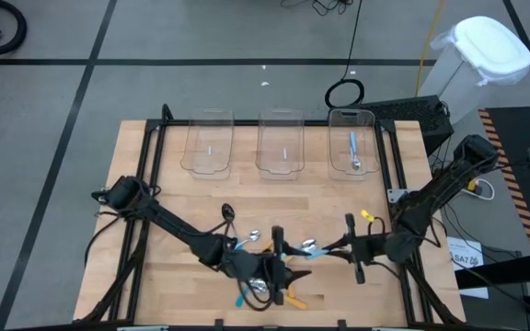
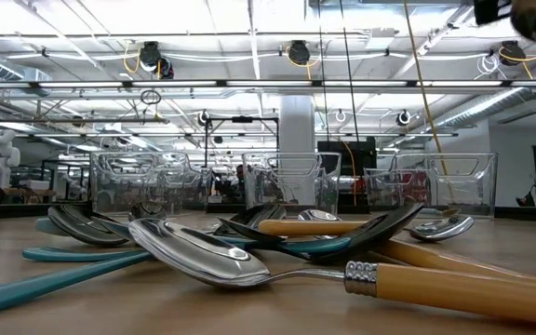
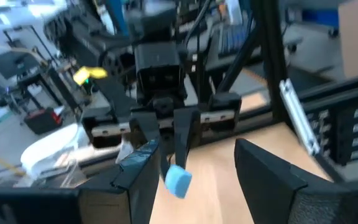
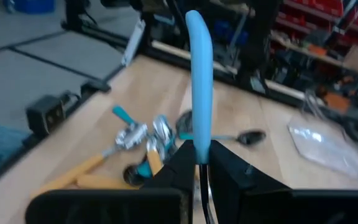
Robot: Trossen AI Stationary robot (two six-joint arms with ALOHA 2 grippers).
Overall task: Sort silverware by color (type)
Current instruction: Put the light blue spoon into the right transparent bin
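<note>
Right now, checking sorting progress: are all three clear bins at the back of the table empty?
No: in the high view the right-hand bin already holds a light-blue-handled spoon.

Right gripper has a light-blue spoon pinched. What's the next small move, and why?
Probably pass it to the left gripper. The right gripper is shut on the light-blue spoon, handle roughly level above the pile. The left gripper faces it, open.
</note>
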